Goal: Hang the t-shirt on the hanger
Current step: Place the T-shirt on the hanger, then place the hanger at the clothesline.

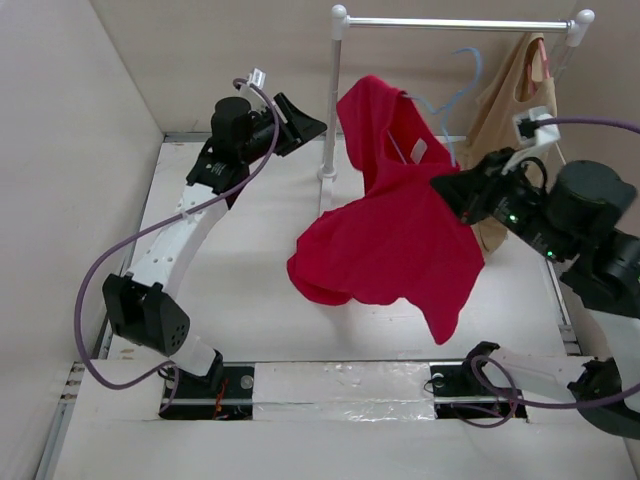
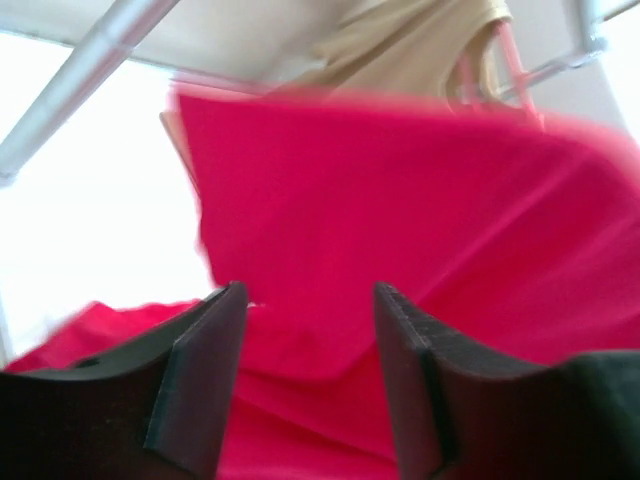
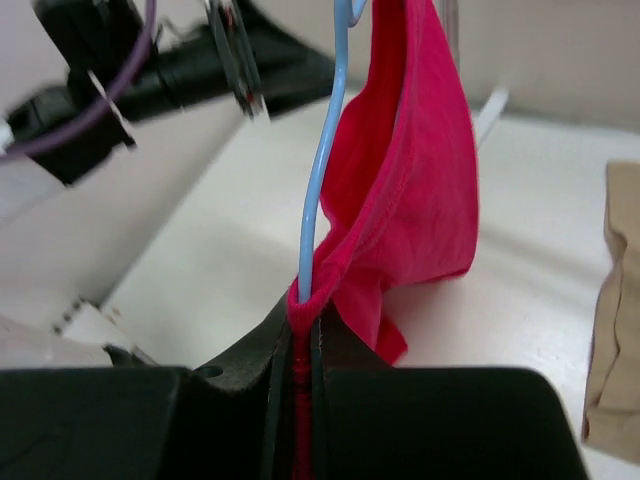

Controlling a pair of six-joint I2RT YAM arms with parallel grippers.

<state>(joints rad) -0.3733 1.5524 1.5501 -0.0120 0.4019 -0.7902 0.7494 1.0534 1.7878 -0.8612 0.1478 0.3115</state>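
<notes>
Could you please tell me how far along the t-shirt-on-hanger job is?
Partly done: part of the t-shirt is draped over the hanger. In hand: the right gripper has its jaws shut on cloth and wire together. Remaining: the left gripper, jaws open, holds nothing; the shirt hangs bunched, so it apparently still needs spreading.

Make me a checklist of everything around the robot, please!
Surface: pale table, taped strip at the near edge.
Job's things: red t-shirt bunched against the blue hanger, not hung straight.
Clutter: beige garment on a pink hanger.
Pincers: right pincer shut on t-shirt beside the hanger wire; left pincer open, empty.
Cables: purple cables loop from both arms.
Surroundings: white rail, plain walls.
</notes>
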